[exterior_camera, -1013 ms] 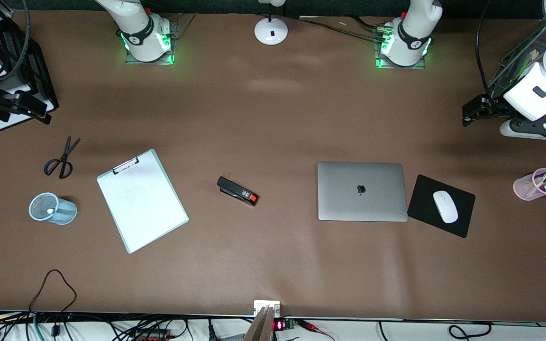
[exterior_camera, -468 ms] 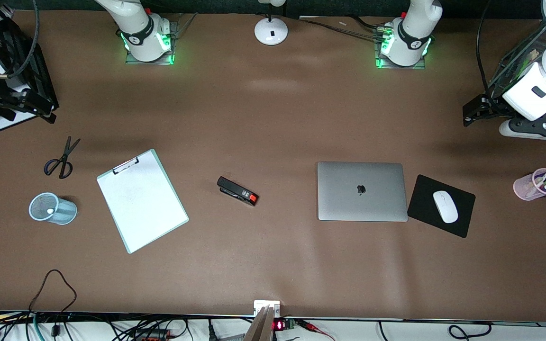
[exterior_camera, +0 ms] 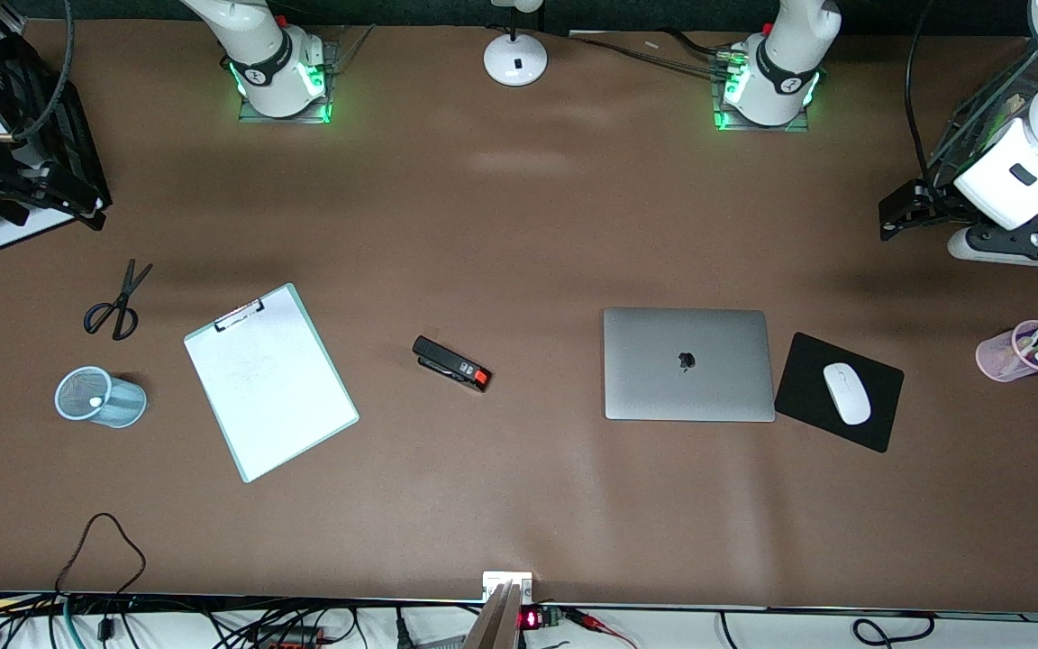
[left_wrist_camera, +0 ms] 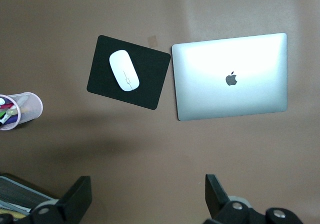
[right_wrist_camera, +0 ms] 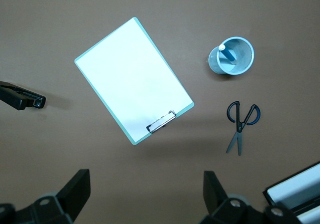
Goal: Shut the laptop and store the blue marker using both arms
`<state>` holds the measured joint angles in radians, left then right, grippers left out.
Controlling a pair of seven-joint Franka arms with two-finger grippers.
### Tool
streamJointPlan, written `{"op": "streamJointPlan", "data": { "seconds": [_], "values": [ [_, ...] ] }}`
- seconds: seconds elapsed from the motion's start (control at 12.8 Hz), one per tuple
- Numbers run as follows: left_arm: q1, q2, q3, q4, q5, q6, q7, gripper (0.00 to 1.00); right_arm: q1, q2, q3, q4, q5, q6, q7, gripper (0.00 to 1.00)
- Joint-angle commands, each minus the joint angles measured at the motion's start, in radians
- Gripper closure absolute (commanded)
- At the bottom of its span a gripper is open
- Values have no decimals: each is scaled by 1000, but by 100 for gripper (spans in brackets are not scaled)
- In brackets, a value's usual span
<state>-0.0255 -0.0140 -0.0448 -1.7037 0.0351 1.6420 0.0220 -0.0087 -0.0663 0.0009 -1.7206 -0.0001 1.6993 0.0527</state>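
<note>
The laptop [exterior_camera: 688, 364] is seen lying flat on the tabletop [exterior_camera: 519, 225] with its lid down and the dark logo upward, just beside a black mouse pad [exterior_camera: 807, 370] that carries a white mouse [exterior_camera: 846, 393]. The blue marker [right_wrist_camera: 227, 54] is seen standing in a pale-blue mesh cup [exterior_camera: 97, 397] toward the right arm's end of the tabletop, nearer to the front camera than the scissors [exterior_camera: 116, 305] and beside the white clipboard [exterior_camera: 269, 381]; only its whitish end shows in the front view. Both parts of the task are therefore judged to be done, and the step in hand is taken to be the parking of the arms. The left pincer [left_wrist_camera: 145, 199] is held high over the bare tabletop near the laptop, its fingers spread wide with nothing between them. The right pincer [right_wrist_camera: 145, 196] is held high near the clipboard and scissors, likewise spread wide and empty. No further grasp appears to be called for; at most, each arm would need to be kept clear of the things below.
</note>
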Motion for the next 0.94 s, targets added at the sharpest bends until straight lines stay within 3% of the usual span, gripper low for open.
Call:
{"op": "streamJointPlan", "data": {
  "seconds": [0.0,0.86],
  "values": [
    [-1,9,-7,29,22,-28,12,0,-1,-4,5,4,-11,-1,-2,0],
    [-1,6,-7,29,22,-47,10,0,-1,2,5,4,-12,-1,-7,0]
  ]
}}
